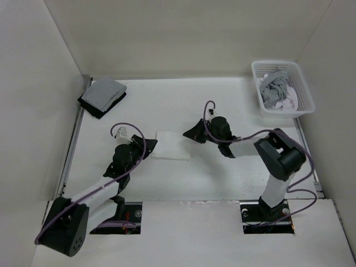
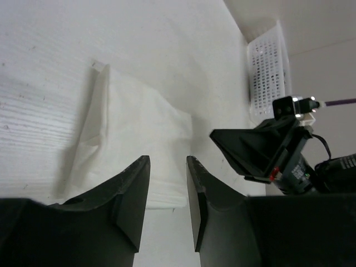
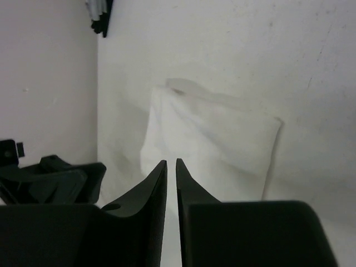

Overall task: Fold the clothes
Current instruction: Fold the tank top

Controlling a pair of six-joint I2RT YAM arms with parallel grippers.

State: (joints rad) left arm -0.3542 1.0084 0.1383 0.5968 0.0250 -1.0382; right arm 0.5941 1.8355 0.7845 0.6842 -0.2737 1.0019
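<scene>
The clothes (image 1: 172,146) lie on the table as a small folded white rectangle between the two arms. My left gripper (image 1: 146,146) sits at its left edge. In the left wrist view the left gripper (image 2: 168,166) is open and empty, its tips just past the layered near edge of the clothes (image 2: 133,125). My right gripper (image 1: 192,133) hovers at the fold's upper right corner. Seen from the right wrist, the right gripper (image 3: 171,162) has only a narrow gap between its jaws, with nothing in it, and points over the clothes (image 3: 219,139).
A white basket (image 1: 282,89) holding grey and white garments stands at the back right. A folded grey-and-black pile (image 1: 103,95) lies at the back left. Walls close in the table on three sides.
</scene>
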